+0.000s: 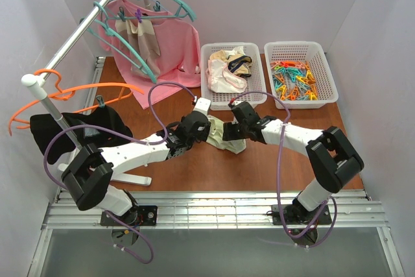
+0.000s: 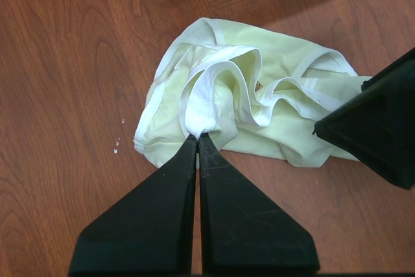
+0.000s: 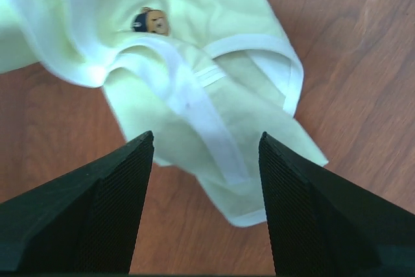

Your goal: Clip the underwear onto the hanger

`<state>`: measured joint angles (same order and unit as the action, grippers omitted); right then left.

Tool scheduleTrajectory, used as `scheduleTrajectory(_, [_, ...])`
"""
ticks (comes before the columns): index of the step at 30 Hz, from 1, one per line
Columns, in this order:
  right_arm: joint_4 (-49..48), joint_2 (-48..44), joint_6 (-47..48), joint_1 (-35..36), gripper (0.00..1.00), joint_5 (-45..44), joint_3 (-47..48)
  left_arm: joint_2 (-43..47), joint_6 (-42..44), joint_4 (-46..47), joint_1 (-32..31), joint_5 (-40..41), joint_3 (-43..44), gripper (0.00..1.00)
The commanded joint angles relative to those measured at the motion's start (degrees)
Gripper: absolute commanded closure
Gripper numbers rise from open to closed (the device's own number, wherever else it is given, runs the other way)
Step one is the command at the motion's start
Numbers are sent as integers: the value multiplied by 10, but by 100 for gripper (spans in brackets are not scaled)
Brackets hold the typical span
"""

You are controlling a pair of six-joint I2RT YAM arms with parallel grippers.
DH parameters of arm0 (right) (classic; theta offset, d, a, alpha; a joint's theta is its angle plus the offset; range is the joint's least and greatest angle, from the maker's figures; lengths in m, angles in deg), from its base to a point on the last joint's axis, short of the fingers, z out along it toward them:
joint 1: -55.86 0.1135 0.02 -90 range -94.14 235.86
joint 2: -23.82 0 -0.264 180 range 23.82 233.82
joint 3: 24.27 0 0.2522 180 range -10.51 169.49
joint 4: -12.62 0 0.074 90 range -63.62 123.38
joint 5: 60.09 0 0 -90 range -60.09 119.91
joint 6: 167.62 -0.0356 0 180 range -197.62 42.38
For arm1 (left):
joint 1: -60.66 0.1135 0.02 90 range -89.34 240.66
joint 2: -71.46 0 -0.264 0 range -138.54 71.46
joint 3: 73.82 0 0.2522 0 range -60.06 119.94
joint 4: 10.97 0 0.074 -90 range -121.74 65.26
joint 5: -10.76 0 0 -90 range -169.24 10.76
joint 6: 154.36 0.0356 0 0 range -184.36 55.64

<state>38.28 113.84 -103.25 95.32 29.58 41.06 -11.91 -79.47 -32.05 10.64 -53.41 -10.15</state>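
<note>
Pinches underwear [image 2: 279,135] waistband in closed left jaws; spreads right jaws partway above its hem; bare bench [image 2: 65,63] beside both.

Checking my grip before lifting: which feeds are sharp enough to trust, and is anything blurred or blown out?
Left wrist: sharp, evenly lit, seams of the underwear clear where the left gripper pinches. Right wrist: the fabric is soft and washed out toward the upper left. Top external: even light, soft shadows.
</note>
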Motion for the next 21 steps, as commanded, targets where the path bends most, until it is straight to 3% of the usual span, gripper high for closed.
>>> scheduleTrajectory(1, [-10, 31, 17, 11, 43, -44, 19, 32, -5, -10, -1, -6, -10, 100])
scheduleTrajectory(4, [-7, 47, 21, 25, 51, -80, 18, 33, -4, -10, 0, -7, -11, 100])
scheduleTrajectory(7, [-2, 60, 22, 28, 70, -106, 23, 31, -3, -10, -1, -7, -14, 100])
scheduleTrajectory(8, [0, 60, 24, 28, 84, -110, 26, 30, -2, -9, -1, -6, -15, 100])
scheduleTrajectory(11, [13, 42, 28, 30, 99, -128, 31, 30, -2, -8, 2, 1, -22, 100])
scheduleTrajectory(16, [69, -6, 35, 29, 99, -165, 43, 18, 0, -1, 22, 10, -38, 100])
scheduleTrajectory(21, [140, -111, 51, 30, 99, -208, 61, -22, 33, 33, 26, -2, 0, 100])
